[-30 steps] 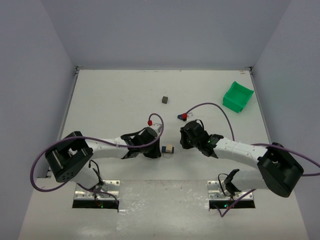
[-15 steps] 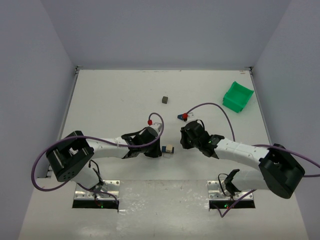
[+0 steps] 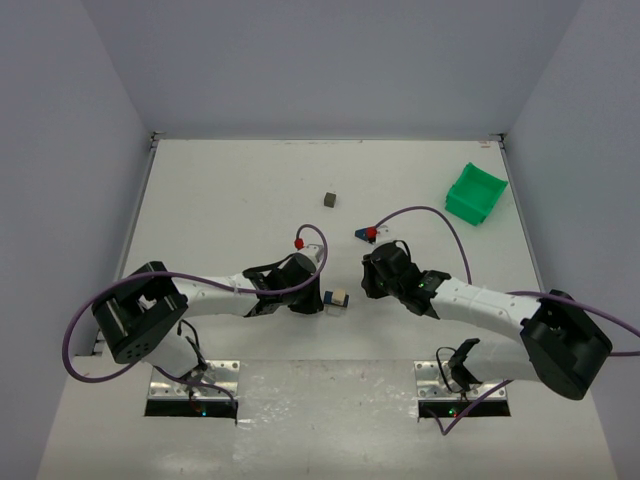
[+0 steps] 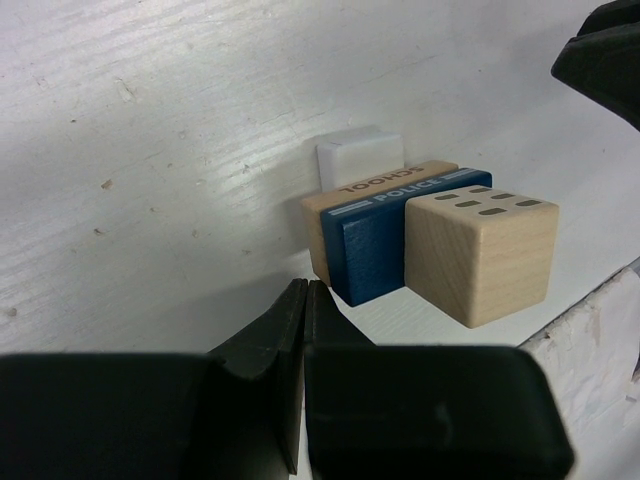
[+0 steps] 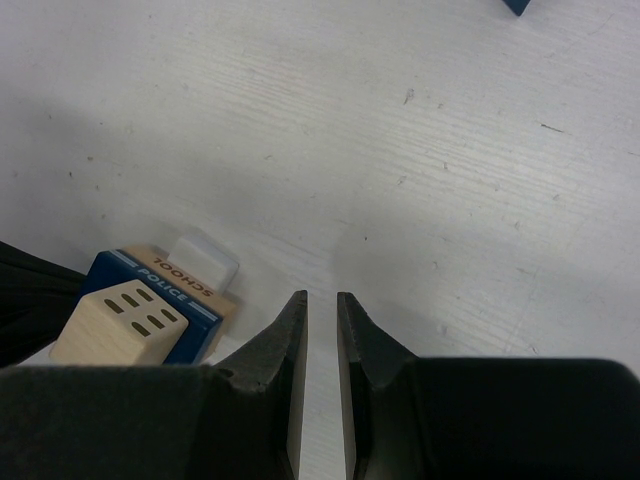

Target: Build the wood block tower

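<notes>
1. Left gripper [image 4: 300, 300]: jaws closed, empty, just beside the tower [image 4: 420, 235].
2. Tower: a few pieces pressed together on the table between the arms (barely begun, I judge).
3. Right gripper [image 5: 322, 300]: jaws all but closed, empty. Next, it likely must open for the grey block [image 3: 329, 199] or the blue roof piece [image 3: 358, 234].

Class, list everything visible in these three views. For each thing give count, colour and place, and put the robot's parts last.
beige windowed cube: one, beige, end of the block cluster between the grippers
POLICE block: one, blue, on edge beside that cube
SCHOOL block: one, tan, behind the blue one
white block: one, white, far end of the cluster
dark grey cube: one, alone mid-table
small blue piece: one, beyond the right arm
green bin: one, far right
table: one, white
purple cables: two, along the arms
left gripper: black, shut, empty
right gripper: black, almost closed, empty
</notes>
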Action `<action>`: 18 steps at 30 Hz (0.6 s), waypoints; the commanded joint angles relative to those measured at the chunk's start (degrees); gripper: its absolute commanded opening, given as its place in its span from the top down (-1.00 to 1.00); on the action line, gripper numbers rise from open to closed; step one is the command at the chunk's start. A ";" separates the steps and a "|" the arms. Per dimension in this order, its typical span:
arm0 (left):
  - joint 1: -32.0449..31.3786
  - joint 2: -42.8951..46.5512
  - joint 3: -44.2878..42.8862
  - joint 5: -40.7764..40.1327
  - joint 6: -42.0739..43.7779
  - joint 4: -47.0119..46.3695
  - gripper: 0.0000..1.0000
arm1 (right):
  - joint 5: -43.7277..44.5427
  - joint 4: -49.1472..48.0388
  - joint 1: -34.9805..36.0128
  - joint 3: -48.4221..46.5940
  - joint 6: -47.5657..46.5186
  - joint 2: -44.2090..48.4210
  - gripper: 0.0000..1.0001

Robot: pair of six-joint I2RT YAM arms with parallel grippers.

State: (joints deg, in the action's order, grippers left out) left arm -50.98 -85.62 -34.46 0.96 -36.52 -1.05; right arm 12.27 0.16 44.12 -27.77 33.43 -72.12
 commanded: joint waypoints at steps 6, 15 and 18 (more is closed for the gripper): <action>-0.59 1.36 -1.60 -2.38 -0.57 -1.57 1.00 | 1.61 -1.13 -0.10 0.17 0.14 1.59 0.64; -0.52 1.34 -1.58 -1.92 -0.41 -2.03 1.00 | 2.05 -1.04 -0.17 0.44 0.06 2.22 0.64; -0.52 1.40 -1.51 -1.62 -0.48 -2.24 1.00 | 2.25 -0.89 -0.24 0.59 -0.01 2.55 0.64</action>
State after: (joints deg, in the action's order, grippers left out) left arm -50.98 -85.60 -34.48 -0.64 -36.53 -1.08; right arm 12.79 0.22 44.03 -27.56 33.41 -71.20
